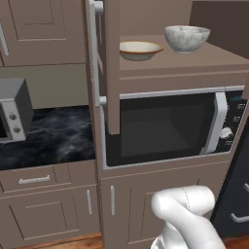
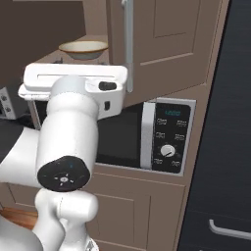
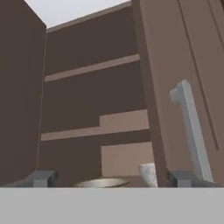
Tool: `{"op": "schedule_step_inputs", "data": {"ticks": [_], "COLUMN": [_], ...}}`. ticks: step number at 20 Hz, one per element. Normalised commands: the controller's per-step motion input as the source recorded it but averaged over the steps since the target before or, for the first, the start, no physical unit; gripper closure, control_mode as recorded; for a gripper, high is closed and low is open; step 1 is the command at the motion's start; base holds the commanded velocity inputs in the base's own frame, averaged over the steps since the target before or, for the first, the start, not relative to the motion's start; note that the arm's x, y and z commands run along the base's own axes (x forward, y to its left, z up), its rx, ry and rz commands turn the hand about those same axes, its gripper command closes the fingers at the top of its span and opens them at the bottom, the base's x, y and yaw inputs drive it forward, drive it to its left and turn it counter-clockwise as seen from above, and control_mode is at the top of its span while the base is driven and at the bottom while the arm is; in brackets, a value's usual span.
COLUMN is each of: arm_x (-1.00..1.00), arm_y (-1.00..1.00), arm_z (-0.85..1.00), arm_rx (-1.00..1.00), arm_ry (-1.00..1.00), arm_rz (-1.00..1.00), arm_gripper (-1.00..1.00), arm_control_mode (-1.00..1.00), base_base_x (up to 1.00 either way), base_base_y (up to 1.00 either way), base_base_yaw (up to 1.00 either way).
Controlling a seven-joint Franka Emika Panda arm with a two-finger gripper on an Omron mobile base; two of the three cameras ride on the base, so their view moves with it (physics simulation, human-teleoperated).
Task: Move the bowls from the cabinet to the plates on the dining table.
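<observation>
**A:** Where are the bowls?

**B:** Both on the open shelf of the cabinet [image 1: 194, 63], above the built-in microwave [image 1: 170, 126]. The cream bowl [image 1: 140, 49] with the tan rim sits to the left, the deeper marbled bowl [image 1: 187, 38] just beside it on the right — close, but not touching. The cabinet door [image 1: 111, 63] stands swung open, its long grey bar handle [image 1: 94, 53] showing edge-on in the left base view.

**A:** And the arm?

**B:** Folded up high. In the right base view the white forearm rises from the lower left, the dark-capped elbow joint facing the camera, and the flat white hand [image 2: 73, 83] lies level, below the cream bowl's rim and in front of the microwave's top edge. In the left base view the bent white link sits low, before the lower cabinet doors.

**A:** The jaws?

**B:** Spread wide apart, nothing between them. In the hand view the gripper [image 3: 111, 178] looks into the cabinet — the two grey fingertips [image 3: 41, 178] sit far apart at the bottom, with the cream bowl's rim and a sliver of the marbled bowl low between them, and the door handle to the right.
</observation>
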Motion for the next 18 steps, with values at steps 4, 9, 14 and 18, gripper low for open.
{"op": "schedule_step_inputs", "data": {"ticks": [4, 9, 14, 18], "arm_x": [-0.11, -0.10, 0.03, 0.15], "arm_y": [0.36, 0.36, 0.26, 0.19], "arm_z": [0.00, 0.00, -0.02, -0.06], "arm_rx": [0.00, 0.00, -0.01, -0.03], "arm_ry": [-0.18, -0.18, -0.12, -0.04], "arm_rz": [-0.12, -0.12, -0.16, -0.20], "arm_gripper": [-1.00, -1.00, -1.00, -1.00], "arm_control_mode": [-1.00, -1.00, -1.00, -1.00], "base_base_x": [0.00, 0.00, 0.00, 0.00], "base_base_y": [0.00, 0.00, 0.00, 0.00], "base_base_yaw": [0.00, 0.00, 0.00, 0.00]}}
